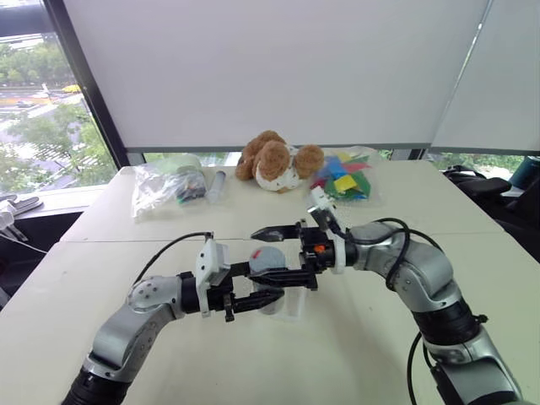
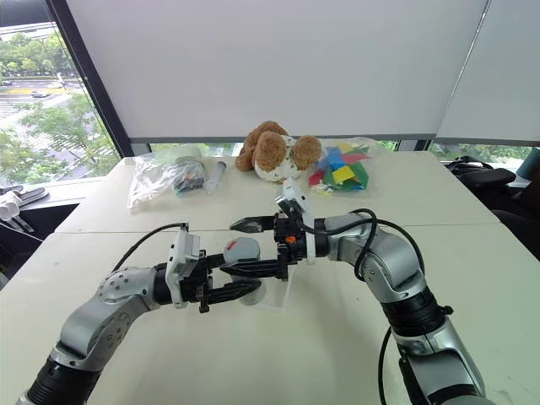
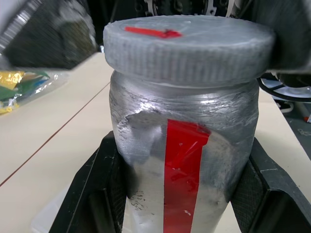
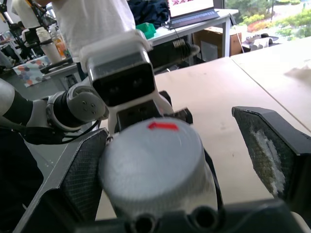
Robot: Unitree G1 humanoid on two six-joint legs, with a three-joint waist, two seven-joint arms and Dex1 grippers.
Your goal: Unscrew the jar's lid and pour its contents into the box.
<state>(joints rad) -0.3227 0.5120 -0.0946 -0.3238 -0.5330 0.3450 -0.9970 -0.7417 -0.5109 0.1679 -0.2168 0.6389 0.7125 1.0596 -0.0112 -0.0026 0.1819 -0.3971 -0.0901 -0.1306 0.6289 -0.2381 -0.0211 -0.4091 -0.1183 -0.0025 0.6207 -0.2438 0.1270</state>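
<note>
Jar [image 3: 184, 145] clamped in left jaws; lid [image 4: 150, 160] between spread right jaws.

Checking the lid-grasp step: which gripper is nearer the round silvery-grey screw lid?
Right. The right gripper has its open jaws either side of the round silvery-grey screw lid; the left gripper is shut lower down on the silvery jar body.

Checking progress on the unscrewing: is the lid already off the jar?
No, the lid sits on top of the jar, covering its mouth.
</note>
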